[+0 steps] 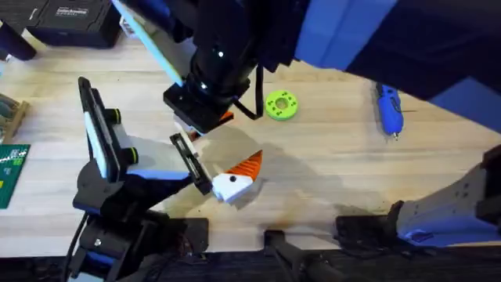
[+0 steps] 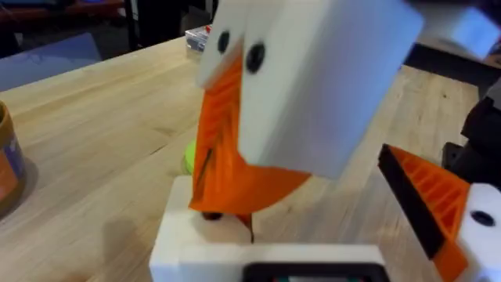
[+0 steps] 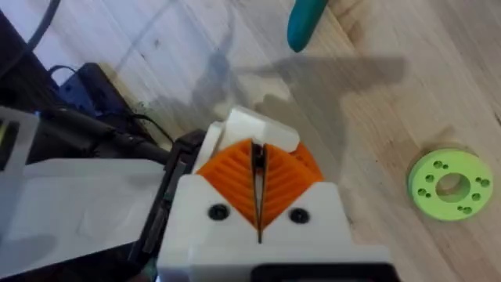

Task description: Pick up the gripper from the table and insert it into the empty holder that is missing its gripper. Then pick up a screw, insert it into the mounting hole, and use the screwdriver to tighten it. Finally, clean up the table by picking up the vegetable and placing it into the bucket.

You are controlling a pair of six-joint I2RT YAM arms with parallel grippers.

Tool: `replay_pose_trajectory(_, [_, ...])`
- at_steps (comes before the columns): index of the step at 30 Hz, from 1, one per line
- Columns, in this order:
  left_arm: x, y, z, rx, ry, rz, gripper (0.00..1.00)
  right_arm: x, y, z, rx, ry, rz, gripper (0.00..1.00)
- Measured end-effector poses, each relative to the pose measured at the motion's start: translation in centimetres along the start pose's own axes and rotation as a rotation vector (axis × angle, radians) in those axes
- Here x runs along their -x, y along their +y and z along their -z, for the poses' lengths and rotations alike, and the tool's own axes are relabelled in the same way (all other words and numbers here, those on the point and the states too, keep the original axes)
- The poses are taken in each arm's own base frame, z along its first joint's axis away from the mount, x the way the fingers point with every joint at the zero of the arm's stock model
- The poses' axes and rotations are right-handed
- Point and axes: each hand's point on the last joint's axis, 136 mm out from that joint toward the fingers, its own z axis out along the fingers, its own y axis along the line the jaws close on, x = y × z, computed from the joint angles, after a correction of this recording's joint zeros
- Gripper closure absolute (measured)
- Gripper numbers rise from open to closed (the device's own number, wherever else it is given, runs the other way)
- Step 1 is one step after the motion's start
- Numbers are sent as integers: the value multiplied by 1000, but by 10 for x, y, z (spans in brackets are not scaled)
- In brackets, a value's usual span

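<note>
Seating the ribbed orange plastic fin (image 3: 258,176), on the left hand, demands square alignment with the white angular holder (image 1: 227,186); left hand's state unclear.

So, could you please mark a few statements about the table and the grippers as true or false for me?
1. The screwdriver lies on the table: true.
2. The right gripper is wide open: false, it is shut, orange pads together.
3. The green disc lies flat on the table: true.
4. The screwdriver touches the green disc: false, bare wood lies between them.
</note>
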Motion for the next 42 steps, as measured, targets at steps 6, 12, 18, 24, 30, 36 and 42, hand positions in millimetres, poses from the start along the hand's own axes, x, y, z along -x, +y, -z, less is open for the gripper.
replay_pose_trajectory(6, [0, 0, 0, 1, 0, 0, 15, 1, 0, 0, 1, -4, 0, 995])
replay_pose_trajectory(12, [0, 1, 0, 5, -1, -4, 15, 3, 1, 0, 3, -14, -2, 995])
replay_pose_trajectory(18, [0, 1, 0, 6, -1, -4, 15, 4, 1, 0, 3, -16, -4, 995])
replay_pose_trajectory(24, [0, 3, 0, 18, -1, 8, 15, 5, 1, -4, 2, -14, -5, 995])
replay_pose_trajectory(30, [0, 4, 0, 20, 1, 15, 15, 5, 1, -5, -4, -11, -3, 995])
replay_pose_trajectory(36, [-1, 4, 0, 21, 2, 17, 15, 5, 1, -5, -5, -10, -3, 972])
replay_pose_trajectory(42, [-1, 4, 0, 23, 2, 16, 15, 4, 1, -5, -1, -10, -3, 932])
